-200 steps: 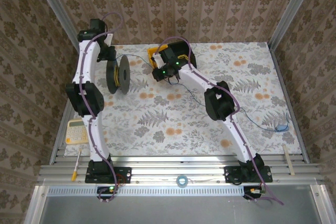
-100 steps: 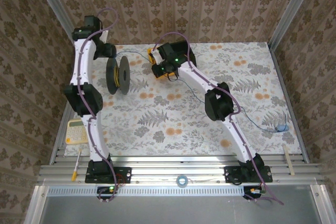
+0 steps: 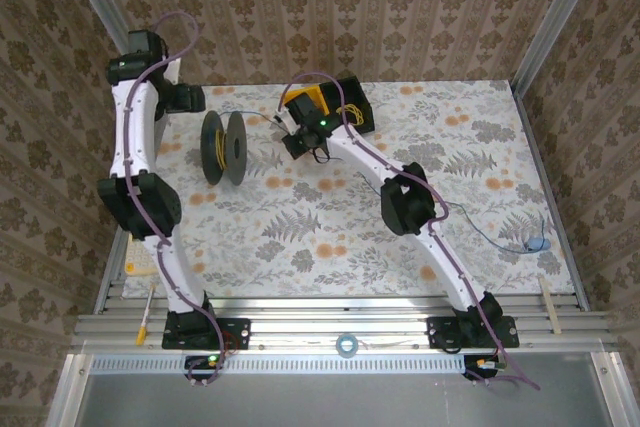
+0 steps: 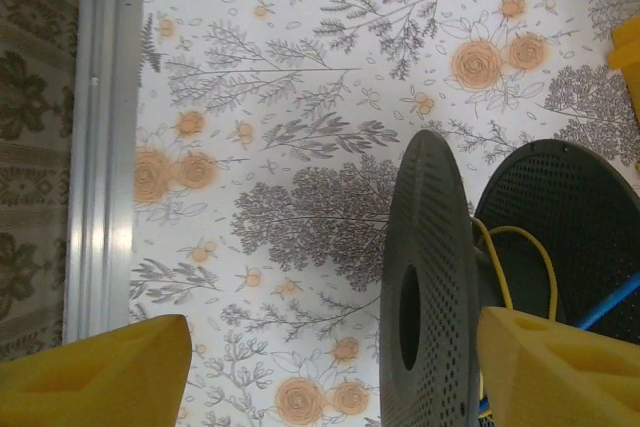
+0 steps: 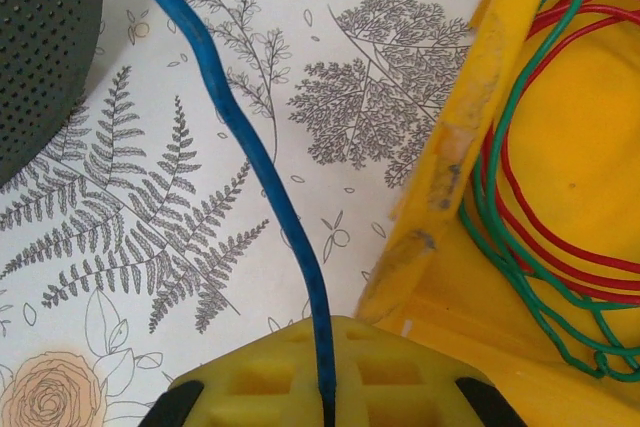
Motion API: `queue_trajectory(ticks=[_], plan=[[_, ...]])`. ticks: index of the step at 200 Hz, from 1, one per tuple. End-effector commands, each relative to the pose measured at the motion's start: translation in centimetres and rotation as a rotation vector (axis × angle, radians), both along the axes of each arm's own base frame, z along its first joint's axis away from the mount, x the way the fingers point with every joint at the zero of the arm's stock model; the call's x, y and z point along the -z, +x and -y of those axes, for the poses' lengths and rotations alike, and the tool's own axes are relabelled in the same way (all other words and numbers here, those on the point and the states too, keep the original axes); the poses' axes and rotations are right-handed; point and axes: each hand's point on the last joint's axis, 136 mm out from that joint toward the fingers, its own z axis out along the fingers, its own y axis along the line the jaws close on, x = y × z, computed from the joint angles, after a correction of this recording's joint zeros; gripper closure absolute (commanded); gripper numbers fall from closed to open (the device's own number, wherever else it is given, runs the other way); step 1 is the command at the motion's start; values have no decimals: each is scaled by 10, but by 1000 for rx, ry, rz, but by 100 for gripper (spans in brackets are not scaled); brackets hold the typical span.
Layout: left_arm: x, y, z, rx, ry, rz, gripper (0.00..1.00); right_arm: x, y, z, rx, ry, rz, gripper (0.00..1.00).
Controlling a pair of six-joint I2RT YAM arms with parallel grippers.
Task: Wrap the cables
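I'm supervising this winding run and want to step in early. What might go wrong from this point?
1. The spool stands on edge, and the left tool hovers open, not holding it; a pull from the blue cable pinched in the right tool might tip or roll it.
2. That cable runs close beside the yellow bin, so it may snag its rim or the loose wires inside.

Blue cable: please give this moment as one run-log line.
left hand: open, near spool | right hand: shut on blue cable | blue cable: runs to spool | yellow cable: on spool
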Motion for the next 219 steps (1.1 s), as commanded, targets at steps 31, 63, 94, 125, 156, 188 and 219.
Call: queue_trajectory(ticks=[31,63,94,125,156,188,219], plan=[[-7,-23,30,94,-94,64,10,-5,4,4,7,-71,54,100],[28,-39,49,127,-117,1,35,-4,4,4,10,-76,55,100],[61,-44,55,126,-104,-66,51,-7,3,3,5,-75,59,100],[83,-39,56,117,-91,-105,55,-9,1,0,-2,-72,61,100],[93,-28,51,85,-65,-114,68,-10,-2,-3,-18,-74,61,100],[94,-19,50,80,-52,-115,78,-11,-3,-4,-29,-76,63,100],[93,-15,49,79,-44,-115,89,-12,-4,-5,-35,-74,63,100]])
